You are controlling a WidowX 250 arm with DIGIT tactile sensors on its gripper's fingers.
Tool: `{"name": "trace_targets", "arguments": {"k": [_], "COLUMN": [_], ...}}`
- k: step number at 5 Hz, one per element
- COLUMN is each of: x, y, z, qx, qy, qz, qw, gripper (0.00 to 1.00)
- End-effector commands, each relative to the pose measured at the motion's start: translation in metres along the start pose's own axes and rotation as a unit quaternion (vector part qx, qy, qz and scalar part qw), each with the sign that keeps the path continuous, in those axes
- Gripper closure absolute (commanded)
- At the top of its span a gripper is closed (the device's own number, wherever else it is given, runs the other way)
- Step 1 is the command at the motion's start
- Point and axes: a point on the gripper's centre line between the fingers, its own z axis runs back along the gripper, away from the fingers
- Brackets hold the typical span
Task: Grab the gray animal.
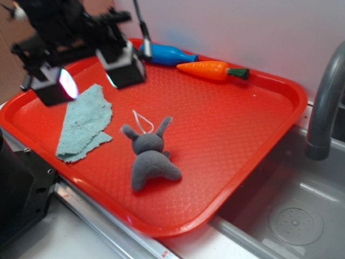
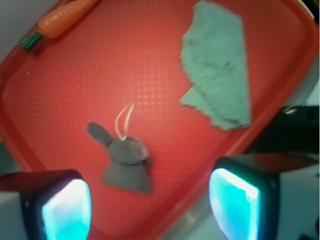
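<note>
The gray animal (image 1: 150, 156), a small dark-gray plush rabbit with two long ears and a thin white string loop (image 1: 141, 121), lies near the middle of the red tray (image 1: 226, 135), toward its front edge. The gripper (image 1: 89, 75) hangs in the air above the tray's back-left part, released, its two square pads spread wide with nothing between them. The rabbit sits well apart from it, lower and toward the tray's front edge in the exterior view. In the wrist view the rabbit (image 2: 125, 162) shows between the two glowing pads (image 2: 67, 210) and a little beyond them, nearer the left-hand one, untouched.

A light-blue folded cloth (image 1: 86, 124) lies on the tray left of the rabbit, near but not touching it, partly under the gripper. At the tray's far edge rest a toy carrot (image 1: 210, 70) and a blue bottle-shaped toy (image 1: 170, 54). A gray faucet (image 1: 326, 102) rises over a sink (image 1: 296, 216) at the right. No brand, label or writing can be read anywhere.
</note>
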Motion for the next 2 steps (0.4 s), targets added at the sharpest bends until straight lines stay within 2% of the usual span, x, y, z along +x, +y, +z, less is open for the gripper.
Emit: {"name": "trace_targets", "arguments": {"k": [1, 2], "x": [-0.013, -0.008], "y": [-0.03, -0.029], "z": [-0.06, -0.084], "qx": [0.008, 0.037], "qy": [-0.01, -0.023], "qz": [-0.022, -0.019], "qw": [1.0, 0.999], "gripper": [0.0, 0.0]}}
